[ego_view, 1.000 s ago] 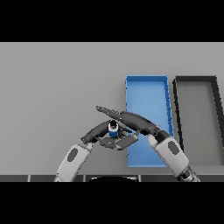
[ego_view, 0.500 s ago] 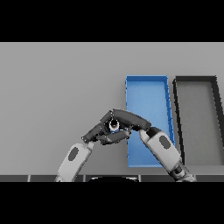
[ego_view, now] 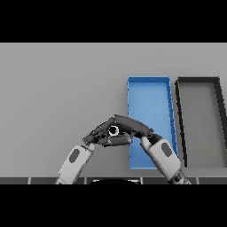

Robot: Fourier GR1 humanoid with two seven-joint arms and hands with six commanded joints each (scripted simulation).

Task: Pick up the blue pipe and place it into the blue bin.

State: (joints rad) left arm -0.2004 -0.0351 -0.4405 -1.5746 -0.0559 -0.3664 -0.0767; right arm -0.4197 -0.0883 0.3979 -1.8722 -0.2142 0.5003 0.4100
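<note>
In the head view, take the blue bin point(ego_view: 150, 111) as your landmark. It lies on the grey table point(ego_view: 57, 88), and its near right corner is covered by the robot's right arm, so you cannot see that part of the rim. Just to the right of the bin sits a black bin point(ego_view: 200, 122), close beside it.

Left of the blue bin's near end, both hands meet. The right hand point(ego_view: 131, 126) reaches leftward from the bin's edge, its fingers laid over the blue pipe point(ego_view: 114, 131) and closed round it. You see only a small round end of the pipe, a dark hole with a pale ring, peeking between the fingers; the rest of it is buried under them.

The left hand point(ego_view: 98, 135) comes in from below left and presses up against the same spot. Its fingers overlap the right hand's, and you cannot tell whether they grip the pipe or only rest alongside.
</note>
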